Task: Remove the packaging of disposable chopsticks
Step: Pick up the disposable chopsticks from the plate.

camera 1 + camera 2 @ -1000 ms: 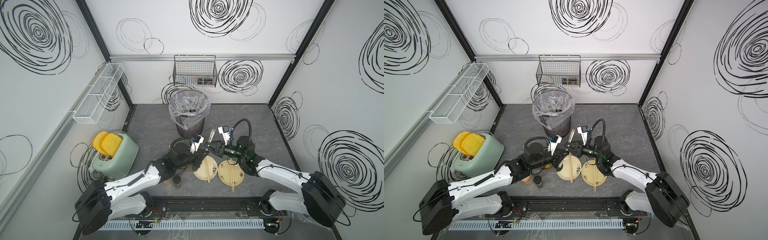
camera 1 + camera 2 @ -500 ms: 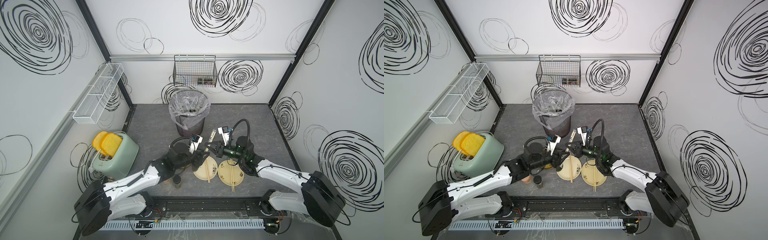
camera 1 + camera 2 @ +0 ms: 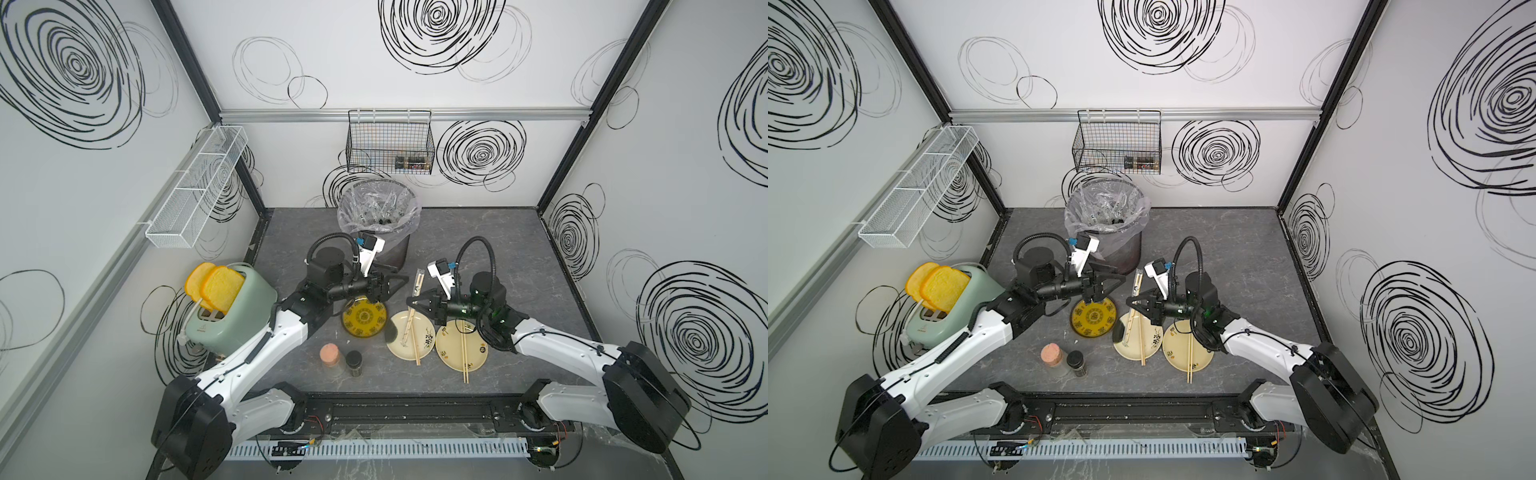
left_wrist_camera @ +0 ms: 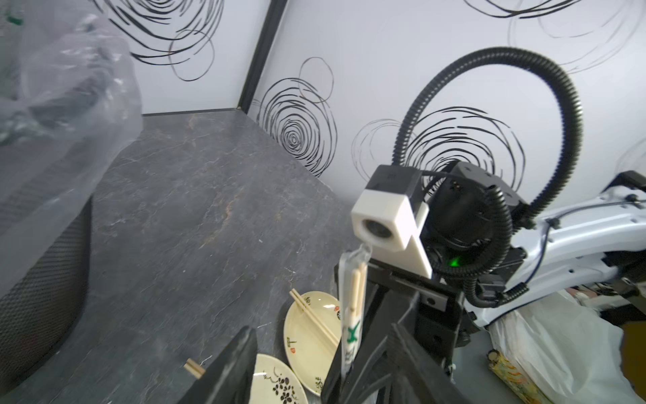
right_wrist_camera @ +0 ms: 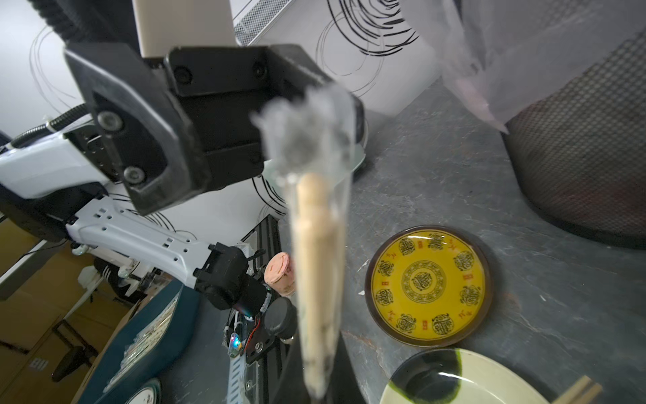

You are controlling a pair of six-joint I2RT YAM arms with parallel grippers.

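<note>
Grey stone-look tabletop [image 3: 478,232], walled by white panels with black scribbled rings, fills both top views. Farthest left we see a white wire shelf [image 3: 195,187] on the side wall. Below it a green toaster [image 3: 232,316] carries two yellow toast slices [image 3: 214,284].

Next come a cork-topped jar [image 3: 330,355] and a black-lidded jar [image 3: 354,361] near the front edge. Beyond them a yellow plate [image 3: 365,322] lies bare. Behind it stands a bin [image 3: 397,255] with a clear liner, under a black wire basket [image 3: 390,143] on the back wall.

Our left gripper [image 3: 392,286] hovers over the far rim of the yellow plate, beside the bin. Its jaws stand well apart with nothing between them.

Just to its right is the sleeve [image 3: 418,282], tilted in the air, with the chopsticks [image 5: 316,252] inside it. Its lower part hangs over a cream plate [image 3: 428,340]. Our right gripper [image 3: 412,302] is clamped tight on it about midway along. In the left wrist view the sleeve [image 4: 353,307] shows a green print, and its top reaches up by the right wrist camera.

A bare pair [image 3: 415,349] lies on that cream plate, overhanging the front rim. Touching it on the right, a second cream plate [image 3: 478,353] bears another bare pair [image 3: 464,357], also past the front rim
</note>
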